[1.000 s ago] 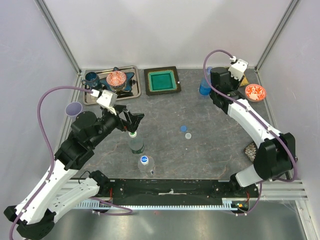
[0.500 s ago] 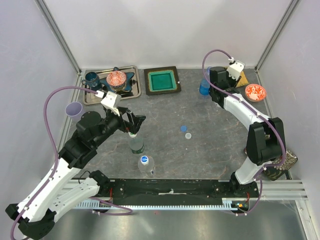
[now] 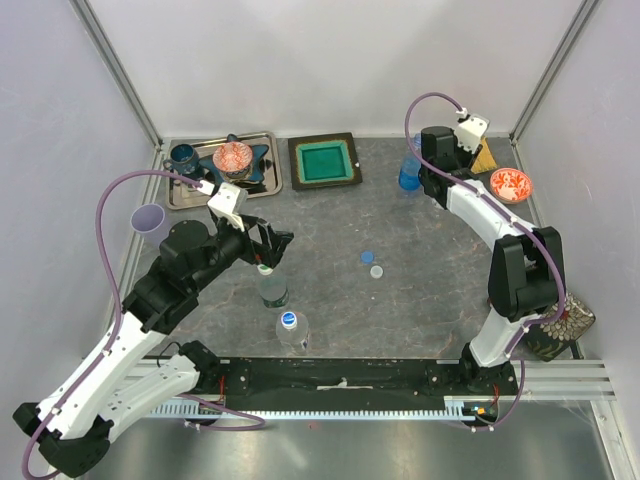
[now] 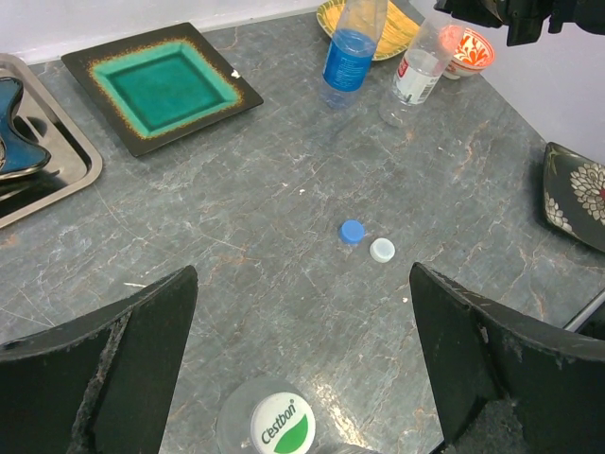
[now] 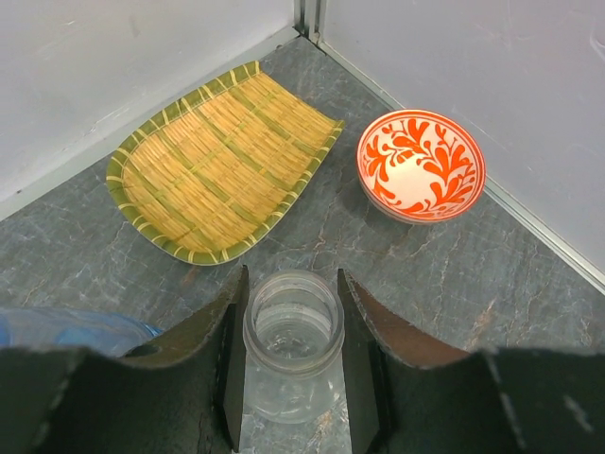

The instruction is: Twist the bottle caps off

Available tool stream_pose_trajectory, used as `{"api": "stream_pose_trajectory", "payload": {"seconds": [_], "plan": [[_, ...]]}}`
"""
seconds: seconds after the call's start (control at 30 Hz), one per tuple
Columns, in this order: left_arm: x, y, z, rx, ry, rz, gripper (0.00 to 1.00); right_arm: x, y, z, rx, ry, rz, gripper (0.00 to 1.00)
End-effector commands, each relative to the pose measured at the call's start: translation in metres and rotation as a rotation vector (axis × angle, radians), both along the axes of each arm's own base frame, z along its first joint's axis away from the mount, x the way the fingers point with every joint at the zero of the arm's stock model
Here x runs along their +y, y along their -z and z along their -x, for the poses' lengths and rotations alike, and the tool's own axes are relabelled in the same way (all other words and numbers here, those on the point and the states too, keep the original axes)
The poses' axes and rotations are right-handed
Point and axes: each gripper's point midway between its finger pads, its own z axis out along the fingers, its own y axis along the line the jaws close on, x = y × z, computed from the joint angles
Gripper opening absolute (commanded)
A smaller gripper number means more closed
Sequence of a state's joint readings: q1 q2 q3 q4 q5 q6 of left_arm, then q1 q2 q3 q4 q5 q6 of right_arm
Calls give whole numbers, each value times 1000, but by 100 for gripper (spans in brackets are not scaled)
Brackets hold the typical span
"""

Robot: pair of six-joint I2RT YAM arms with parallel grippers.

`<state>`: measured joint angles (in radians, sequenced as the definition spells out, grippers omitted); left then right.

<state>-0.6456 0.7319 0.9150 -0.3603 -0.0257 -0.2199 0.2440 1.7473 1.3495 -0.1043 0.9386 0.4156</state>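
Alignment first: hovering with left pincer (image 4: 302,284) spread wide over green-and-white cap (image 4: 282,427), likely needing centring before clenching; gripping uncapped bottle (image 5: 293,331) by its neck with right pincer (image 5: 291,284).

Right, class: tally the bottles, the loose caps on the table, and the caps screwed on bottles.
Bottles: 4 (blue-tinted, open clear bottle, green-labelled, blue-capped)
Loose caps: 2 (blue, pale)
Caps on bottles: 2 (green-and-white, blue-and-white)
Total: 8

Green-capped bottle (image 4: 236,421): cut by lower edge. Blue-tinted bottle (image 5: 66,329): cut by left edge. Uncapped bottle (image 5: 293,331): body visible below neck.
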Motion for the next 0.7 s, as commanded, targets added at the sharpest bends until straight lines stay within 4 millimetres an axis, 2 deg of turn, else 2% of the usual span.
{"api": "stream_pose_trajectory", "payload": {"seconds": [0.0,0.13,0.53,0.67], "plan": [[-2,-11,-3,-25,-9,38,100,5,-1,-3,30,-47,-17,14],[-3,-6,-5,-5,-11,24,100,9,0,0,46,-65,-38,20],[-4,-8,-2,-6,5,32,100,16,-1,10,62,-107,-91,36],[-5,-9,-1,-5,13,37,100,17,1,14,70,-113,-99,45]]}}
